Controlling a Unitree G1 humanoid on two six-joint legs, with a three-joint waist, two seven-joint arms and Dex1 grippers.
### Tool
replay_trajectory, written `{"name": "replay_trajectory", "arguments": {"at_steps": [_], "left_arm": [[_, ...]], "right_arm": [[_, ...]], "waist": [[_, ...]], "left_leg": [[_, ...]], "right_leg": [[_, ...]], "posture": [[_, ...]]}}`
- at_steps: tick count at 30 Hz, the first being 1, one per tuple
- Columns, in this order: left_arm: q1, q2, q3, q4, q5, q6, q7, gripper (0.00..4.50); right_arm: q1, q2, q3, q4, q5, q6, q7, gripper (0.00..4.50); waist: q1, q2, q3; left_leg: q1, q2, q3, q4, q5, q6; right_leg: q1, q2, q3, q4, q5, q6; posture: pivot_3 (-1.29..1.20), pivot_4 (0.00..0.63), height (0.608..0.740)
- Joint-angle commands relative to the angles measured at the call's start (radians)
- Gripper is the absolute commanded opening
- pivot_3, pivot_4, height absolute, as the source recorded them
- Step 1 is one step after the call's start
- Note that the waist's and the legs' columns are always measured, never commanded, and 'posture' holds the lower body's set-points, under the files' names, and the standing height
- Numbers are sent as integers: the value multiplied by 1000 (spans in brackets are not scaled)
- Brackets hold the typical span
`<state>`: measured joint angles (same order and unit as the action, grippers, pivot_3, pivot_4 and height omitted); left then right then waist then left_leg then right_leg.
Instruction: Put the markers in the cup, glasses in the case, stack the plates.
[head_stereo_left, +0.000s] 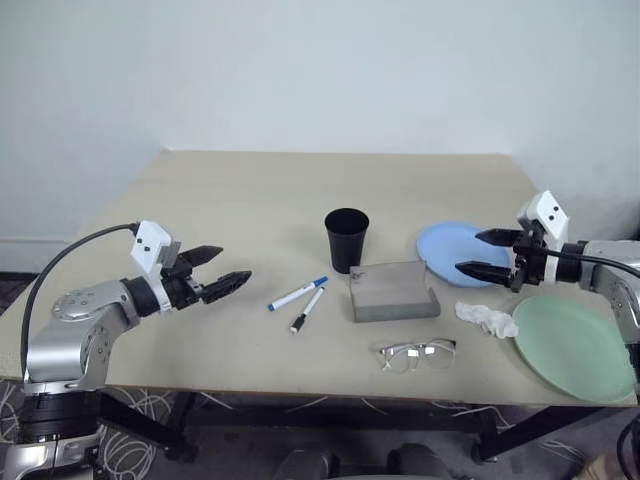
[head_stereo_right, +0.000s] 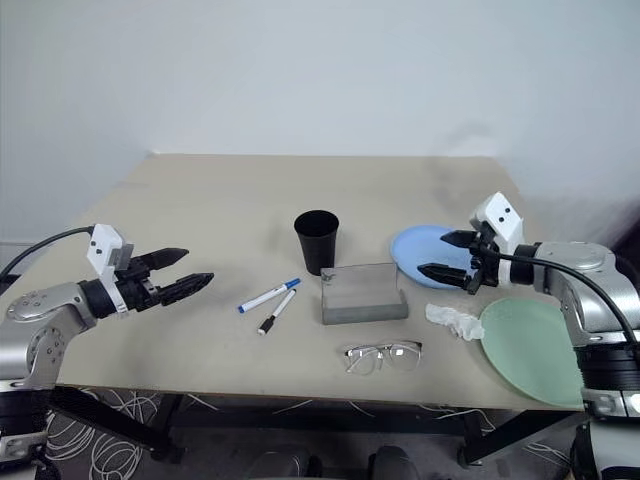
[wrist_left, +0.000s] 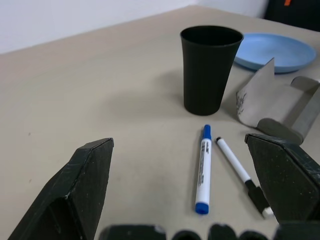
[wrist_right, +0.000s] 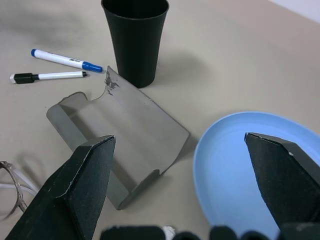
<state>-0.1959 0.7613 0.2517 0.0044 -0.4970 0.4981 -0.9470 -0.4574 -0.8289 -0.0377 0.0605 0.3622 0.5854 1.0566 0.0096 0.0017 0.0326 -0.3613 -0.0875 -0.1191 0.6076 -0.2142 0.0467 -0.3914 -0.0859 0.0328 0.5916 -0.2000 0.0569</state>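
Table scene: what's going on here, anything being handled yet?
Nothing is held. The left gripper hangs open near the two markers, the right gripper open over the light blue plate. The black cup stands upright, the grey case lies open, the glasses rest in front of it. The mint green plate is unstacked.

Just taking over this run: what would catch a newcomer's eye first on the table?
The black cup stands upright mid-table, the two markers lying loose just left of it. The grey case sits open in front of the cup, glasses nearer the table's front edge. At the sides, the open left claw and right claw hover empty.
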Motion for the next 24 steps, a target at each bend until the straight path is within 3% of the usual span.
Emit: {"name": "replay_trajectory", "arguments": {"at_steps": [1, 24], "left_arm": [[-19, 26, 27, -5, -5, -9, -7, 4477], [-11, 10, 20, -85, -19, 20, 21, 4477]], "right_arm": [[-6, 2, -40, -33, 15, -17, -17, 4500], [17, -37, -98, 36, 8, -59, -17, 4500]], "waist": [[0, 0, 0], [0, 0, 0]], "left_leg": [[0, 0, 0, 0, 0, 0], [0, 0, 0, 0, 0, 0]], "right_leg": [[0, 0, 0, 0, 0, 0], [0, 0, 0, 0, 0, 0]], "posture": [[0, 0, 732], [0, 0, 732]]}}
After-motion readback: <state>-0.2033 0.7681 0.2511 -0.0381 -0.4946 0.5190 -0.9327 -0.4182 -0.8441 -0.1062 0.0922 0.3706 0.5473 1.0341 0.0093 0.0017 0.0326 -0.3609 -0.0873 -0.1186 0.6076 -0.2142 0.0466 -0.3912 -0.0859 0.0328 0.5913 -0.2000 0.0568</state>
